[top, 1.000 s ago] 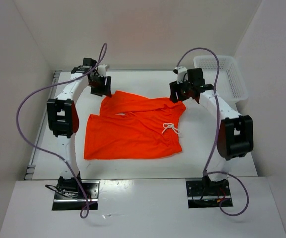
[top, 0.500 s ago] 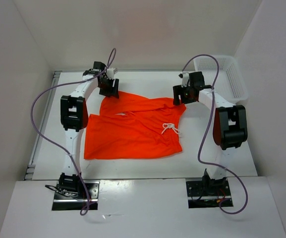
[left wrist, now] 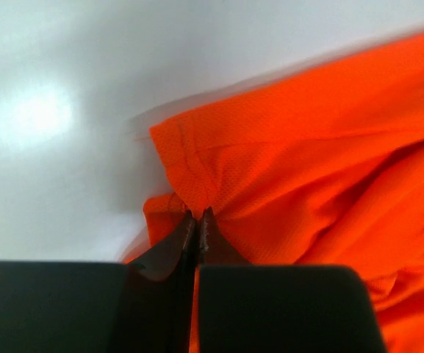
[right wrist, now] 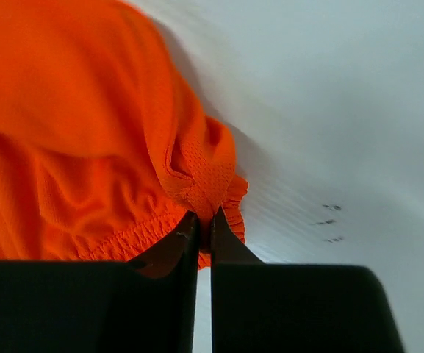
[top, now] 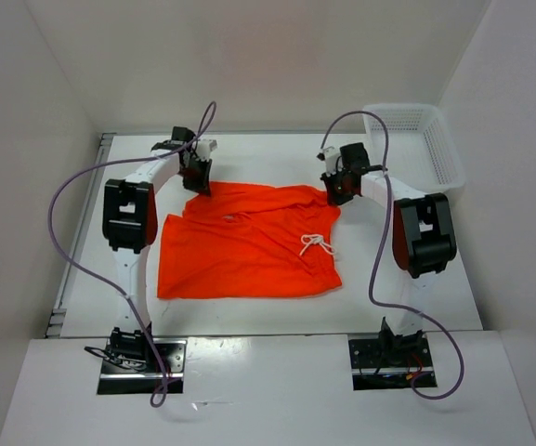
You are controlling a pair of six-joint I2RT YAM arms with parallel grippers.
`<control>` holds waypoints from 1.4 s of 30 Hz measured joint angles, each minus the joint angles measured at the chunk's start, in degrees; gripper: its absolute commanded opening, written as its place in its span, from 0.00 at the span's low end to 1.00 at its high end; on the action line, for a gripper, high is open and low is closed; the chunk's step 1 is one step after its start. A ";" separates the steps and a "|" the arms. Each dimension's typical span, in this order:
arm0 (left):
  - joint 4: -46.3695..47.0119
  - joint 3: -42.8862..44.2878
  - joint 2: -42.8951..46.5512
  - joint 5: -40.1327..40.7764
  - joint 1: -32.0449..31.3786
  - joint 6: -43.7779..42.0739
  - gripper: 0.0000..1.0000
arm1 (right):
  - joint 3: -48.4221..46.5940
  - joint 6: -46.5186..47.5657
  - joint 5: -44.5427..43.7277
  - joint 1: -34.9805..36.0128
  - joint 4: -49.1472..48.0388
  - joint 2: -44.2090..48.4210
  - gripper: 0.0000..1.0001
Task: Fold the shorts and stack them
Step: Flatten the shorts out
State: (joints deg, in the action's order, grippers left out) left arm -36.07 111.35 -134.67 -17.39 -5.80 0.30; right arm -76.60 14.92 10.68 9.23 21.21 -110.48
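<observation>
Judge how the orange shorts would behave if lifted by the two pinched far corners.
Probably floppy: the shorts bunch and wrinkle where the left gripper and right gripper pinch them, so the middle would likely sag. Likely light: the weave looks thin and meshy. The white drawstring lies loose and may dangle.

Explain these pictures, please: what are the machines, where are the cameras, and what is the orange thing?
Two robot arms are bolted at the near edge of a white table. The wide picture comes from a fixed camera above and behind them; each close-up comes from a wrist camera. On the table lie orange shorts, with a white mesh basket at far right. The left gripper and right gripper each pinch a far corner of the shorts, shut on the fabric.
</observation>
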 measured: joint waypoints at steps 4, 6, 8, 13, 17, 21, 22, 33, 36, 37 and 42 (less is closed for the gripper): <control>-1.75 -13.33 9.40 2.71 1.20 -0.17 0.33 | 3.91 7.63 2.60 5.18 1.42 3.76 0.09; -2.45 -19.45 14.64 3.89 1.66 -0.31 0.57 | 6.51 10.19 3.87 8.15 2.62 6.27 0.10; -4.22 -21.99 18.08 4.46 1.92 -0.09 0.60 | 7.87 11.72 5.16 10.12 3.28 7.32 0.10; -3.63 -18.25 17.46 4.24 1.90 -0.09 0.63 | 8.24 13.70 5.92 10.36 4.04 7.34 0.08; -2.25 -13.53 13.11 3.87 1.88 -0.07 0.63 | 8.17 14.82 5.86 10.23 4.15 7.32 0.08; -2.27 -11.43 8.98 5.01 1.88 -0.09 0.63 | 8.13 15.41 5.86 10.23 4.15 7.32 0.08; -2.56 -11.41 8.26 5.70 1.88 -0.07 0.63 | 8.13 15.61 5.88 10.23 4.17 7.32 0.08; -4.02 -9.70 6.93 6.45 1.88 -0.02 0.30 | 7.48 16.33 5.79 10.23 4.48 7.17 0.07; -4.46 -9.66 6.73 5.33 1.90 -0.11 0.15 | 7.48 16.33 5.40 10.23 4.48 7.13 0.07; -4.50 -9.64 6.67 5.03 1.90 0.00 0.12 | 7.45 16.33 5.29 10.23 4.46 7.10 0.07; -5.11 -7.67 6.25 4.20 1.90 -0.07 0.00 | 7.04 16.31 3.93 10.23 4.33 6.95 0.05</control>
State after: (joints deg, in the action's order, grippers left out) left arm -41.19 103.68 -128.42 -13.19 -3.90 0.23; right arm -69.56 31.22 14.61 19.46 25.54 -103.53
